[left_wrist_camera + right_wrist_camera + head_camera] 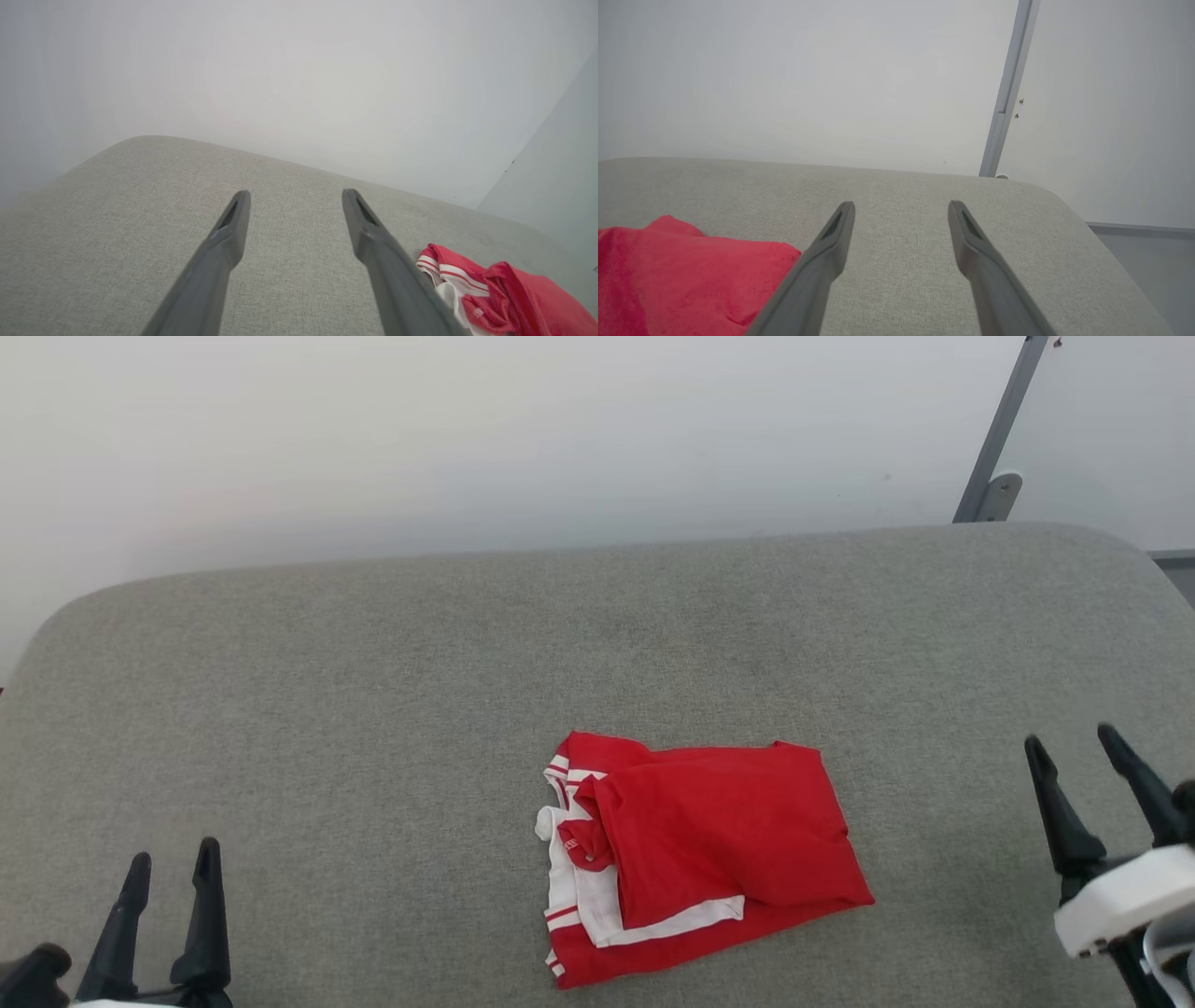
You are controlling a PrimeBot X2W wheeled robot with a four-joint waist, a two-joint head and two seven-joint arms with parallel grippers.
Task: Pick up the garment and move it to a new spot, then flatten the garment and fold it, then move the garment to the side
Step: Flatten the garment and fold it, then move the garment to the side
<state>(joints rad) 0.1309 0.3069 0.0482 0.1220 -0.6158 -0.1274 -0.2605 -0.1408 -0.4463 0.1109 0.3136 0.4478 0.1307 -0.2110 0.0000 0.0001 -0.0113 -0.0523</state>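
Grey fabric tabletop (pixel 373 663), pale wall (pixel 467 429) | garment (pixel 709 854) lay roughly folded, front centre | left hand (pixel 174 852) and right hand (pixel 1069 736) spread apart, empty, flanking it | fold seemingly done; move aside likely remaining.

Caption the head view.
Loosely folded red garment lies on grey surface between open left gripper and open right gripper.

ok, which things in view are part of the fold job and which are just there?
Job:
- red-and-white jersey, rumpled on the surface, touched by neither gripper
- left gripper, open, holding nothing
- right gripper, open, holding nothing

Just there:
- grey fabric surface under the jersey
- metal post behind its far right corner
- white wall
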